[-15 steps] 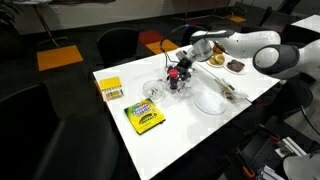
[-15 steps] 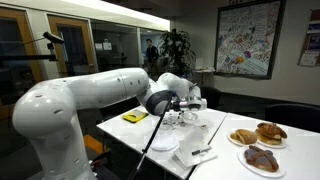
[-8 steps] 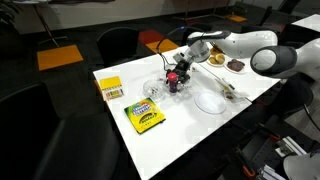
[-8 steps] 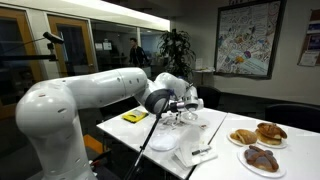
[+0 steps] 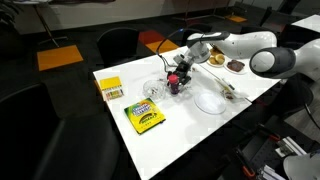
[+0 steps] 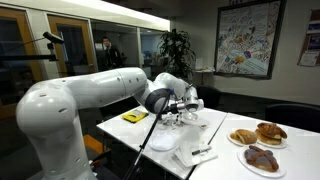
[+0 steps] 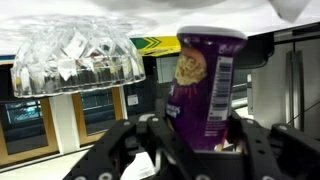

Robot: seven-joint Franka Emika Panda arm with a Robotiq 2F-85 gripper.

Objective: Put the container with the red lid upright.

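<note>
dim office lounge, white table (image 5: 180,130), black seats behind it.

vs 0.5 s ago: arm and gripper (image 5: 181,74) barely shifted. in an exterior view a person (image 6: 107,50) behind the glass wall has walked further toward the picture's left edge.

gripper: in the wrist view the 2 fingers (image 7: 140,135) sit tight against either side of the container with the red lid (image 7: 205,88), clamped on it. the container is just beside the clear glass vessel (image 5: 152,92).

hard to read: the wrist view is upside down, with the table at the top. the container body reads purple with a barcode label there, and the lid is not clear. in an exterior view the container is a small dark-and-red blob under the claw; i cannot tell its tilt or whether it touches the table.

count: 1 container, 1 glass vessel, 1 empty white round plate (image 5: 210,101), 2 yellow boxes (crayon box (image 5: 145,118), smaller box (image 5: 110,89)), 3 plates of pastries (image 6: 234,139).
</note>
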